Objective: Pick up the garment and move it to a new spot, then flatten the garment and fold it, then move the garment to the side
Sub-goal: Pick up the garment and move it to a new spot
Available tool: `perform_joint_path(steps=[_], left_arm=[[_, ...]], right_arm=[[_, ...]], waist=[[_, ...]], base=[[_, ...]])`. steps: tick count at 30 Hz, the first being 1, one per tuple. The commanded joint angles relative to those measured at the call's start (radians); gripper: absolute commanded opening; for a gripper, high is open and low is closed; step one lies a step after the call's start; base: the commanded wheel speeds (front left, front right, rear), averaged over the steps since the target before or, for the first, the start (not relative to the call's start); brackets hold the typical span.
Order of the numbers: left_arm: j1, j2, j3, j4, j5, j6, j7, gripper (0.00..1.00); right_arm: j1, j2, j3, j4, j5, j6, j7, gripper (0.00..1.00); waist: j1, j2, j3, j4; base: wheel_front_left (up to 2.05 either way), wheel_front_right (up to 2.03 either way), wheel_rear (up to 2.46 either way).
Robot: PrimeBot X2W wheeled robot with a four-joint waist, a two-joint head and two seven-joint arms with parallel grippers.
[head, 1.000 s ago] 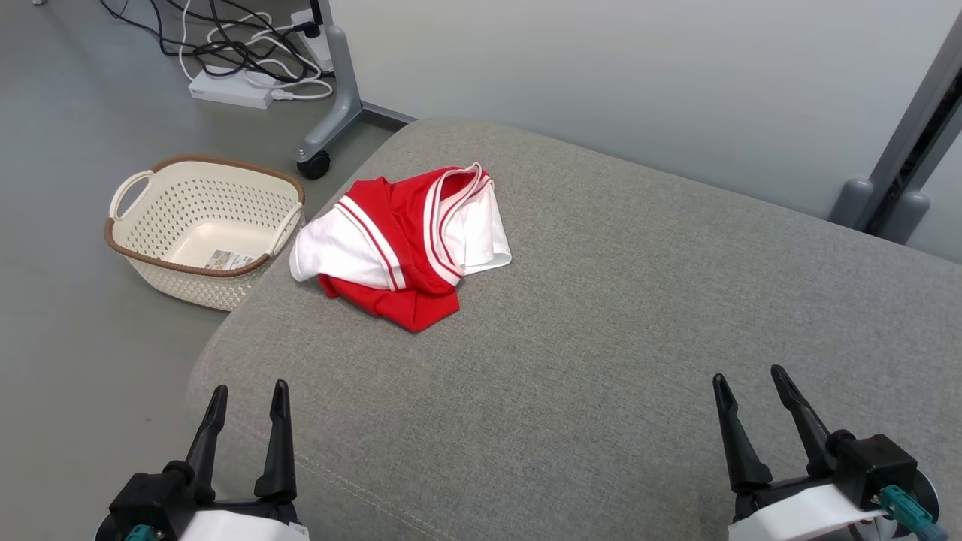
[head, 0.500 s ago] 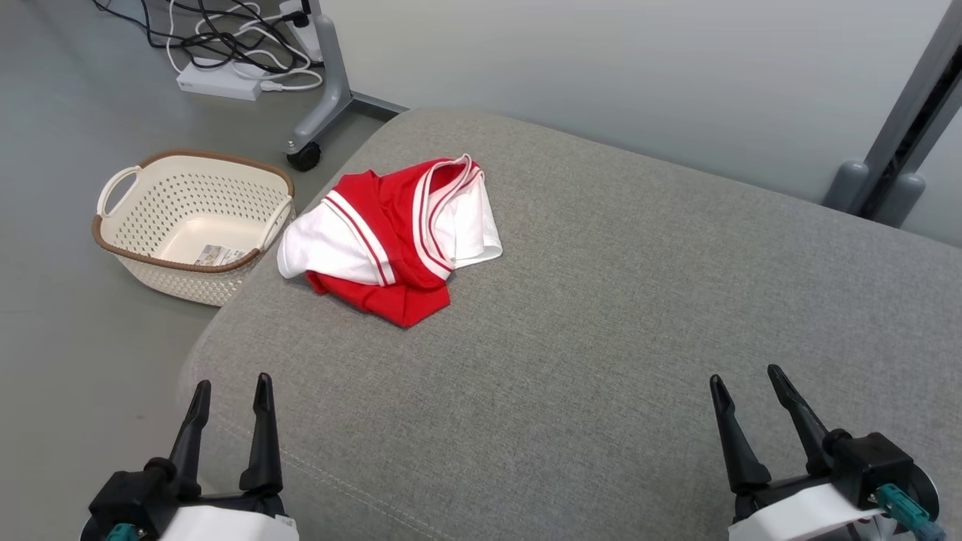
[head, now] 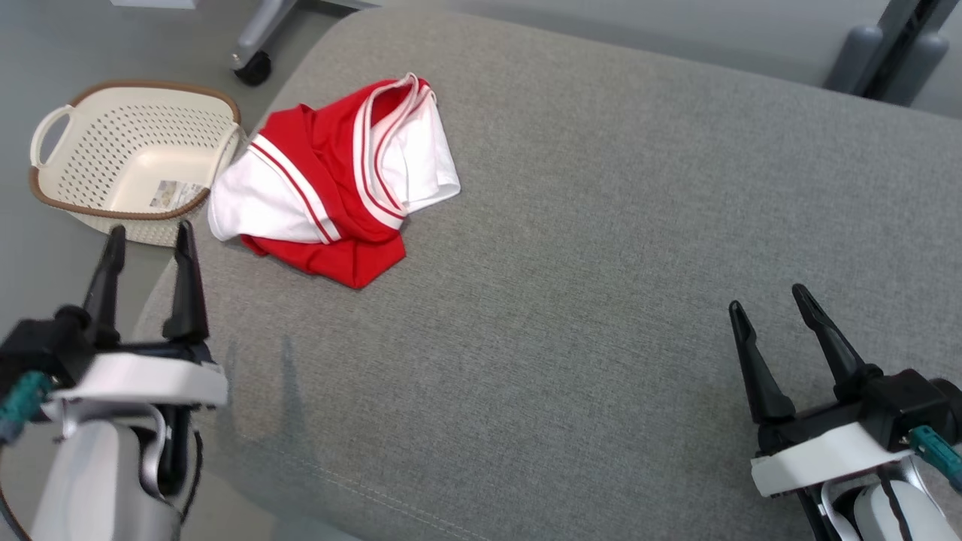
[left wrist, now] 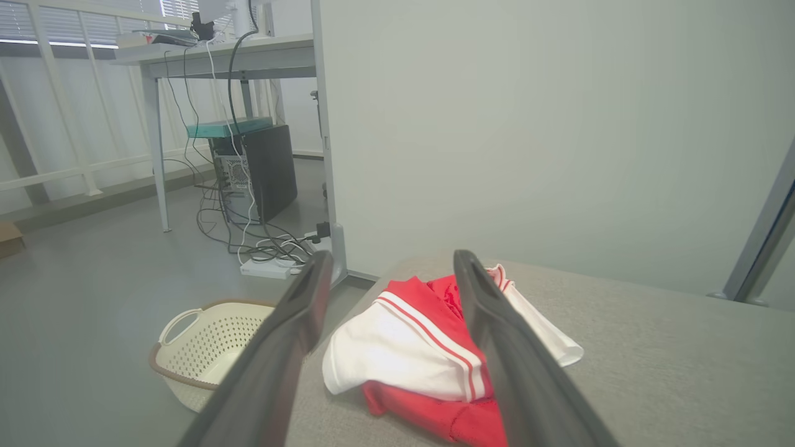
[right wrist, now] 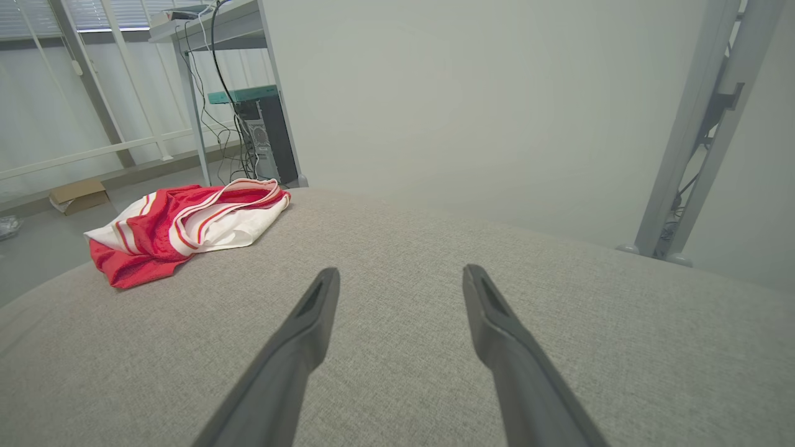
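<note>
- The garment (head: 331, 195), red with white panels and striped bands, is seen lying in a crumpled heap near the far left corner of the grey cushion (head: 601, 225). One white fold reaches the cushion's left edge.
- A perforated basket (head: 52, 188) stands on the floor just beside that edge, close to the white fold. Contact between the two cannot be made out.
- No clear long axis can be read from the heap, which is about as broad as it is long. A red corner points toward the near edge of the cushion.
- The left gripper (head: 148, 231) is held over the left edge of the cushion, on the near side of the heap. Its fingers (head: 186, 285) are spread wide, and nothing is held.
- In the left wrist view the garment is framed straight ahead between the two fingers, apart from them and a little lower.
- The right gripper (head: 766, 294) is held above the near right part of the cushion, well apart from the garment. It is likewise spread and empty.
- The left arm is judged much the nearer, so the first pick is best made by it with a short reach forward and down. The near red corner or the white fold is offered as the closest cloth to pinch.
</note>
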Motion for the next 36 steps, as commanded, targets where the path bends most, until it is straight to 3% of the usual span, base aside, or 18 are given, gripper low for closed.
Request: perform_joint_path(steps=[1,4,10,16,27,36], left_arm=[[-0.071,0.031,0.001,0.046,-0.017,-0.005,-0.001,1.0],[-0.207,0.081,-0.014,0.174,-0.09,-0.008,0.075,1.0],[-0.435,0.176,-0.117,0.349,-0.315,-0.007,0.326,1.0],[-0.594,0.246,-0.216,0.498,-0.395,-0.007,0.447,1.0],[-0.74,0.281,-0.264,0.741,-0.405,-0.008,0.53,1.0],[-0.802,0.278,-0.3,0.882,-0.376,-0.002,0.505,1.0]], right_arm=[[-0.023,-0.012,0.004,-0.01,-0.004,0.0,-0.003,1.0],[-0.05,-0.024,0.008,-0.022,-0.004,0.0,-0.003,1.0],[-0.093,-0.031,0.02,-0.036,-0.005,0.0,-0.003,1.0],[-0.131,-0.032,0.027,-0.041,-0.003,0.0,-0.003,1.0],[-0.155,-0.033,0.024,-0.051,-0.011,0.0,-0.003,1.0],[-0.152,-0.03,0.02,-0.051,-0.016,0.0,-0.001,1.0]], waist=[[0.0,0.0,0.068,-0.039],[0.0,0.0,0.116,-0.063],[0.0,0.0,0.189,-0.109],[0.0,0.0,0.246,-0.159],[0.0,0.0,0.301,-0.213],[0.0,0.0,0.322,-0.23]], base=[[0.0,0.0,0.0],[0.0,0.0,0.0],[0.0,0.0,0.0],[0.0,0.0,0.0],[0.0,0.0,0.0],[0.0,0.0,0.0]])
